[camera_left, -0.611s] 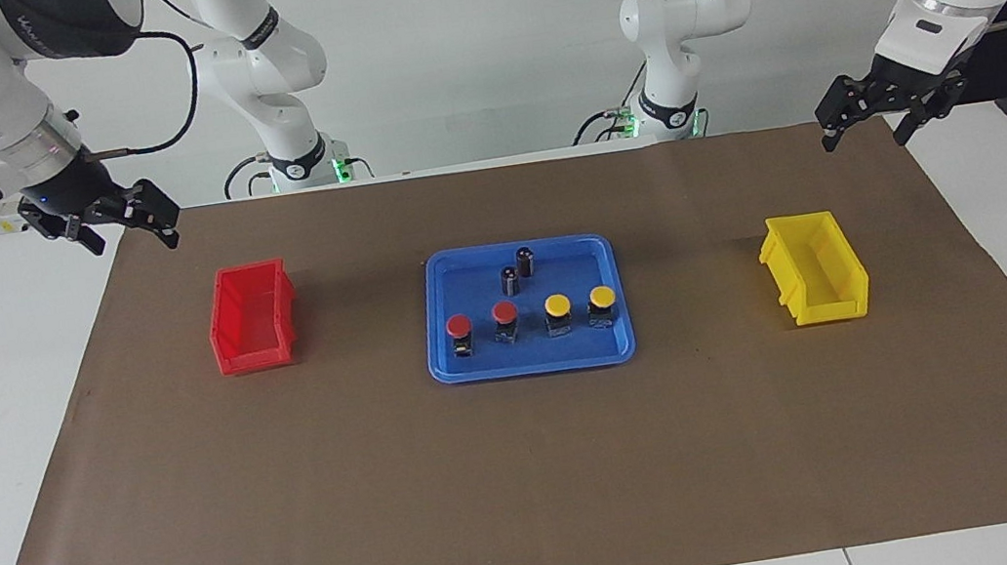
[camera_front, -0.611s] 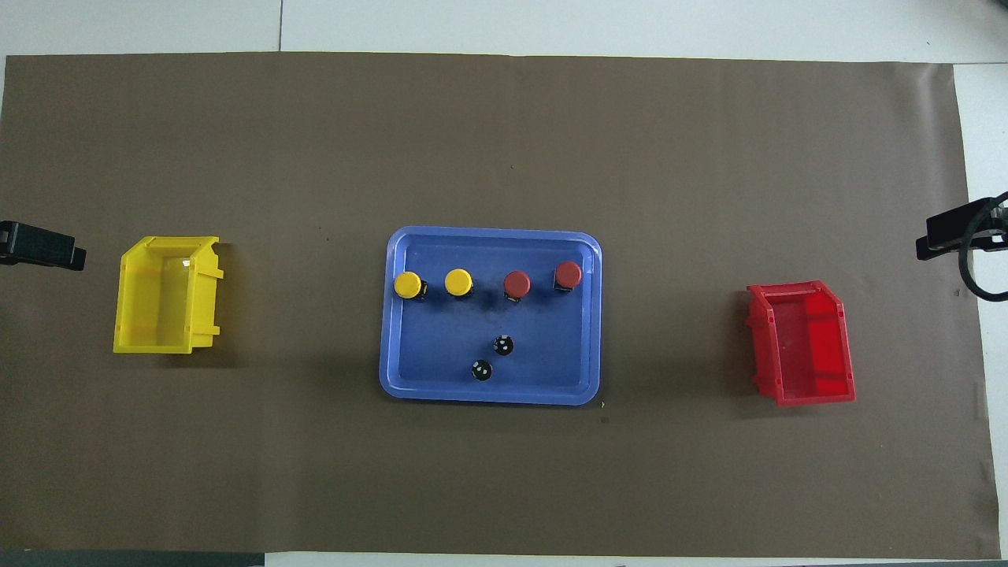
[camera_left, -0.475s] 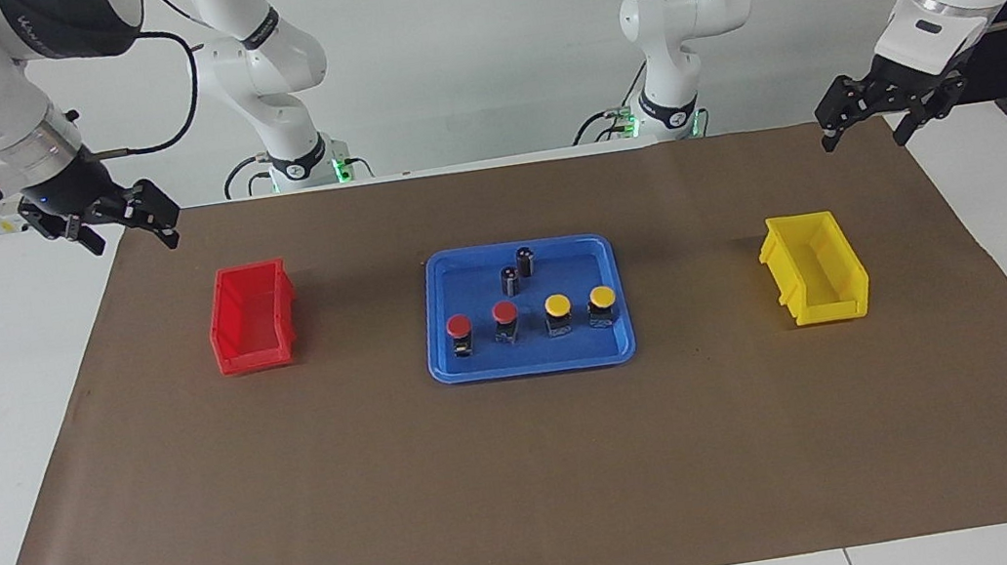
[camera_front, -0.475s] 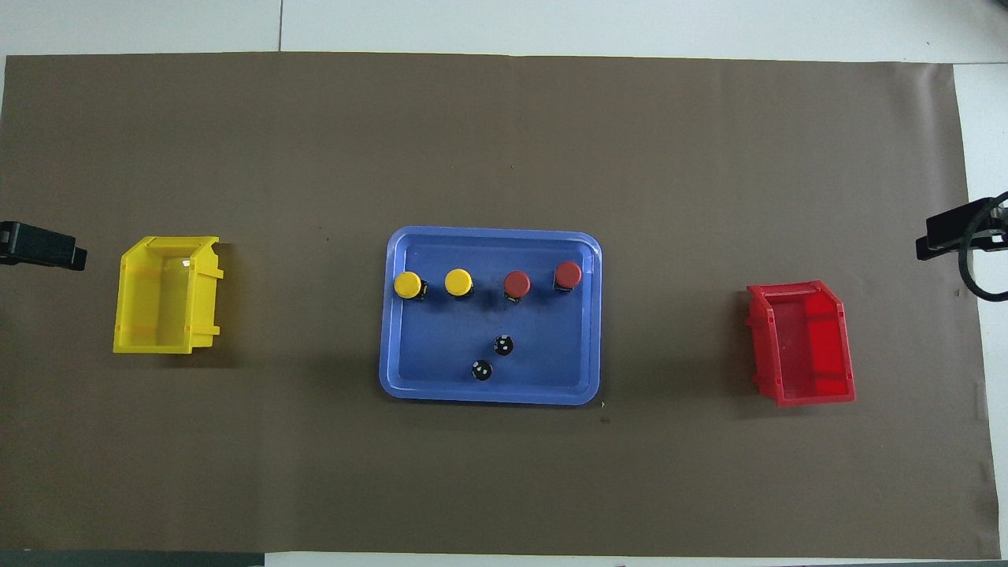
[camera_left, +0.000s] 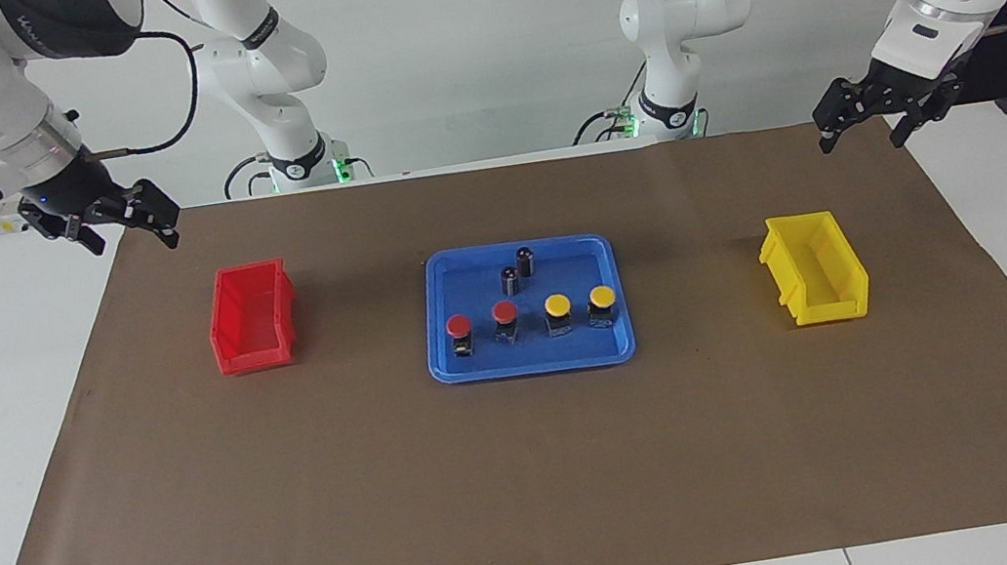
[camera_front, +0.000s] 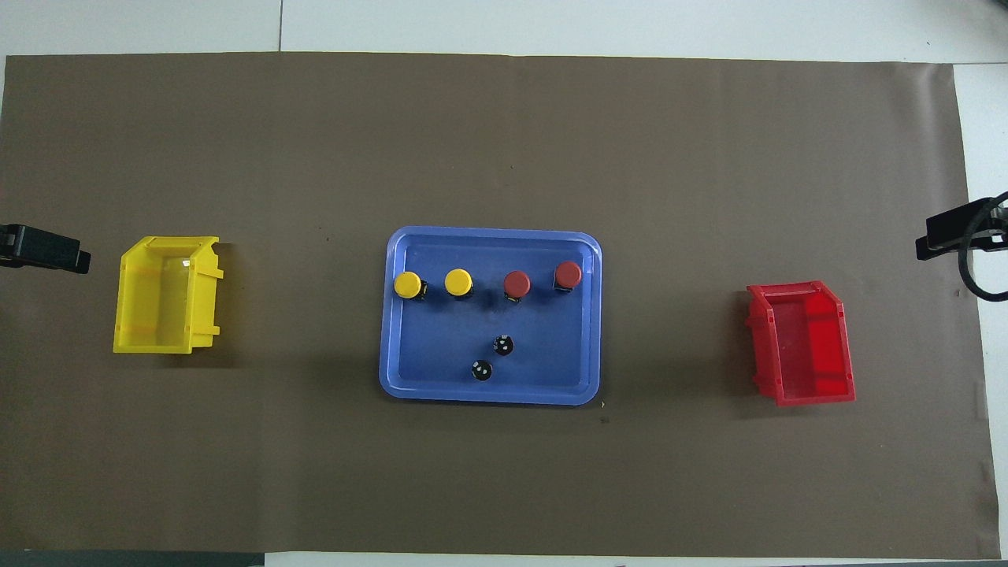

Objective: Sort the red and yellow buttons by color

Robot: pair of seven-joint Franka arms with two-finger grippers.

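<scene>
In the facing view, a blue tray [camera_left: 534, 363] sits at the centre of the frame on the brown-papered tabletop [camera_left: 532, 485]. Along its lower half stand the two red buttons [camera_left: 481, 319] and the two yellow buttons [camera_left: 579, 300] in one row, with two dark cylinders [camera_left: 518, 271] above them. A red bin [camera_left: 252, 318] lies at centre left and a yellow bin [camera_left: 817, 280] at centre right. The right pincer [camera_left: 119, 228] hovers at upper left, fingers apart and empty; the left pincer [camera_left: 864, 127] hovers at upper right, likewise apart and empty. Both hang well apart from the buttons.
</scene>
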